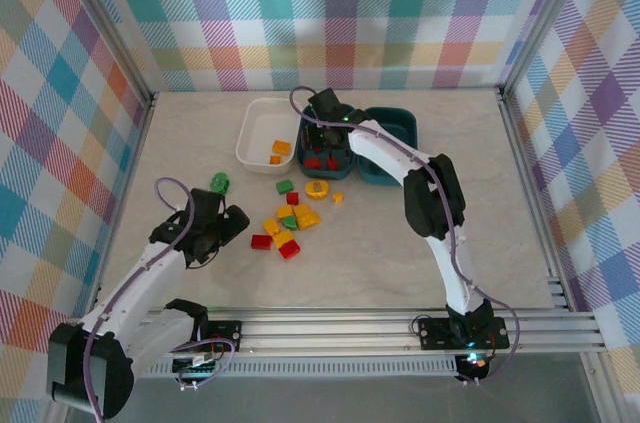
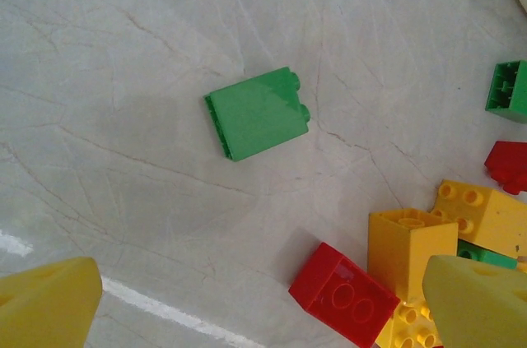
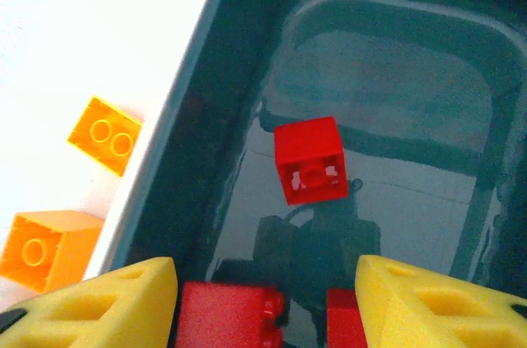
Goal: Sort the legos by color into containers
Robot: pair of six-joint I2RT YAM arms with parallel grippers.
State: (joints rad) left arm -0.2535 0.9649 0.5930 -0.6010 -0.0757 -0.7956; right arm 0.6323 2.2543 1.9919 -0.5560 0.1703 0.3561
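Left tool [image 1: 228, 223] [image 2: 263, 305]: released, its yellow fingers [image 2: 49, 303] spread wide with nothing between them, low over the counter [image 2: 123, 52].
Green lego [image 2: 257, 113] [image 1: 220, 181]: lies flat on the counter straight ahead of the left tool, close to its centre line and beyond the fingertips, clear of all other bricks.
Long axis of the green lego: slanted only a little off the line on which the fingers close, studs toward the tool's right finger.
Loose pile [image 2: 412, 257] [image 1: 285, 226]: red and yellow bricks crowd ahead of the right finger, apart from the green lego.
Right tool [image 1: 325, 128] [image 3: 268, 307]: released, hanging over the middle teal tray [image 3: 214, 118] [image 1: 325, 175], with red legos [image 3: 309, 159] lying on the tray floor under and ahead of it.
Orange legos [image 3: 104, 136]: in the white tray [image 1: 255, 138], to the right tool's left.
Nearer arm: the left; the right tool is well apart from the green lego.
Next move, as a judgement: advance and lower the left tool, probably with a wrist turn so the fingers close across the short sides.
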